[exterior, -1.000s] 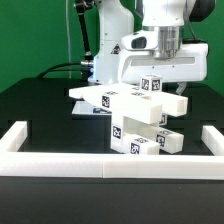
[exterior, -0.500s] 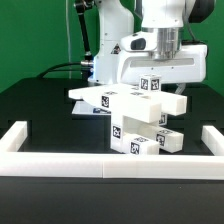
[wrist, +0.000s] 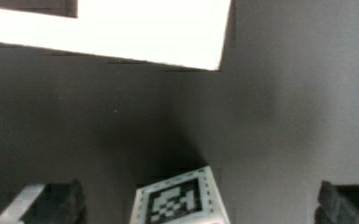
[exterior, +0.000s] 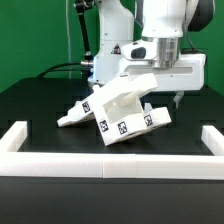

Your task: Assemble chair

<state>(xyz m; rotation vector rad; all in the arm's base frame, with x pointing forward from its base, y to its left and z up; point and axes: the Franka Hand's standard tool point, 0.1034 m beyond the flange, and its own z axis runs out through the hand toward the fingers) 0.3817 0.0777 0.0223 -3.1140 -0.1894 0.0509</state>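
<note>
The chair (exterior: 122, 108) is a chunky white structure of joined slabs and bars with black-and-white tags. In the exterior view it leans steeply over toward the view's left, one tip (exterior: 66, 120) touching the black table. My gripper (exterior: 160, 90) hangs just above and behind its upper right end, with one finger (exterior: 177, 98) showing beside it. In the wrist view my gripper (wrist: 201, 205) is open. Its two dark fingers (wrist: 51, 205) stand wide apart, with a tagged white part (wrist: 179, 200) between them and touching neither. A white slab (wrist: 105, 30) lies farther off.
A long white border rail (exterior: 110, 165) runs along the table's front, with raised ends at the exterior view's left (exterior: 15, 135) and right (exterior: 212, 138). The arm's white base (exterior: 105, 50) stands behind the chair. The table top is black.
The chair stood upright as a stack before; now it has tipped over toward the exterior view's left. The gripper has shifted slightly and stands above its raised end.
</note>
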